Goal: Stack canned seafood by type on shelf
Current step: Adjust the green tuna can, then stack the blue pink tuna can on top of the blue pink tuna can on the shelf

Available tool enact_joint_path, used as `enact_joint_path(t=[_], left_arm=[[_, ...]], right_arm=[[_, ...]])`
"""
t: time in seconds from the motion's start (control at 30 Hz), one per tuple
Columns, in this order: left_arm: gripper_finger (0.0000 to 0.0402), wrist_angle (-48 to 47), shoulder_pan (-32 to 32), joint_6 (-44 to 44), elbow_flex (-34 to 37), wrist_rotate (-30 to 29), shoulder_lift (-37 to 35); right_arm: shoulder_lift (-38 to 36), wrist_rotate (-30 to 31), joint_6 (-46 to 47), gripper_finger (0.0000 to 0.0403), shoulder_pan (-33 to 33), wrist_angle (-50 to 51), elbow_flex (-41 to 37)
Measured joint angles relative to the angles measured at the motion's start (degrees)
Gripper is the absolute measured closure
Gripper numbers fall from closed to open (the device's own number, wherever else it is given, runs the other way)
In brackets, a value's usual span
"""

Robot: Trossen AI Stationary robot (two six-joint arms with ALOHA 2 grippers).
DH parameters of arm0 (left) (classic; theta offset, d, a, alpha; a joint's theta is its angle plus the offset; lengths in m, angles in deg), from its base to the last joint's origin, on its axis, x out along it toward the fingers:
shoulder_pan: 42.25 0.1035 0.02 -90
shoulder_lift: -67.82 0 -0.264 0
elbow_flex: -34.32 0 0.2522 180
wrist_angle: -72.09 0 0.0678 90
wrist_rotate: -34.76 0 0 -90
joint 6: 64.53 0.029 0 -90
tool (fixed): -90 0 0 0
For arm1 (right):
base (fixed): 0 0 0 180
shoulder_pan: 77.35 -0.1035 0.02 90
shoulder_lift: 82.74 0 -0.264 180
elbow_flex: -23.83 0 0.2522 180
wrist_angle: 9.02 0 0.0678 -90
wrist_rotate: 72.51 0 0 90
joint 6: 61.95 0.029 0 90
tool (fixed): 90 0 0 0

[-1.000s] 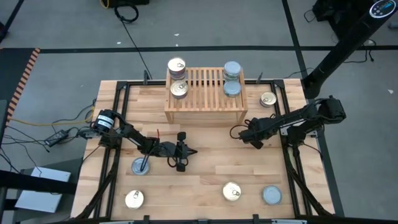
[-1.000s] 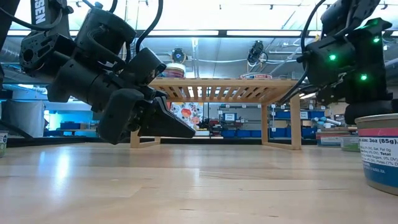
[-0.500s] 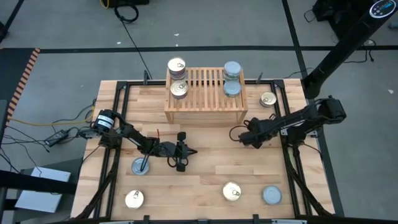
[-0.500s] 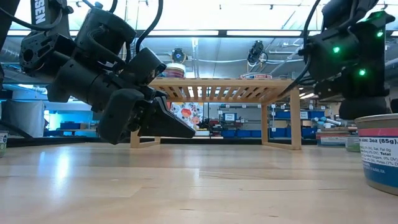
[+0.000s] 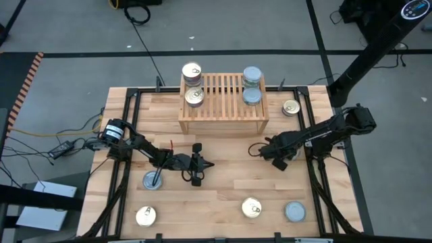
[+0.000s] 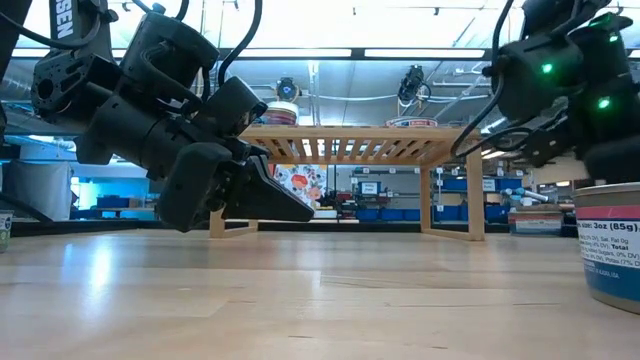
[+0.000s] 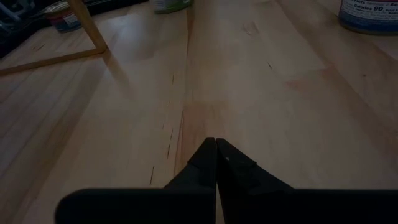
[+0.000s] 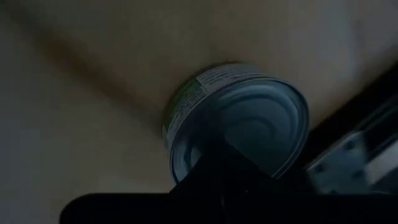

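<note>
1. The shelf point(image 5: 223, 102) stands at the bench's point(image 5: 223, 196) 12 o'clock edge.
2. On its slatted top, two gold-topped tins point(image 5: 193, 84) sit at the 9 o'clock end and two silver-topped tins point(image 5: 252, 85) at the 3 o'clock end.
3. A gold tin point(image 5: 291, 107) rests on the bench just beside the shelf, at 3 o'clock from it.
4. Loose tins lie along the 6 o'clock side: a silver one point(image 5: 152, 180), a gold one point(image 5: 146, 216), another gold point(image 5: 252, 208) and another silver point(image 5: 294, 212).
5. The left pincer point(image 5: 198, 165) hovers low near mid-bench, its fingers point(image 7: 214, 163) pressed together on nothing.
6. The right pincer point(image 5: 260, 149) is at 3 o'clock of centre, pressed together too, with a silver-topped tin point(image 8: 242, 124) just beyond its tip in the wrist view.
</note>
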Motion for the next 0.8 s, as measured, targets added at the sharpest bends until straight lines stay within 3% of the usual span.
enact_joint_path(t=[0.23, 0.37, 0.57, 0.8], left_arm=[[0.0397, -0.02, 0.02, 0.00, 0.00, -0.02, 0.00], [0.0397, -0.06, 0.00, 0.02, 0.00, -0.02, 0.00], [0.0397, -0.09, 0.00, 0.00, -0.03, 0.00, 0.00], [0.0397, 0.02, 0.00, 0.00, -0.20, -0.01, 0.00]], right_arm=[[0.04, -12.37, 0.24, 0.0400, -6.64, -0.11, 0.21], [-1.15, -13.18, 1.53, 0.0400, -11.42, -0.51, 0.87], [-7.86, -2.83, 0.90, 0.0400, -17.44, -7.73, 4.91], [-19.10, 14.24, -1.28, 0.0401, -12.15, -17.04, 5.91]])
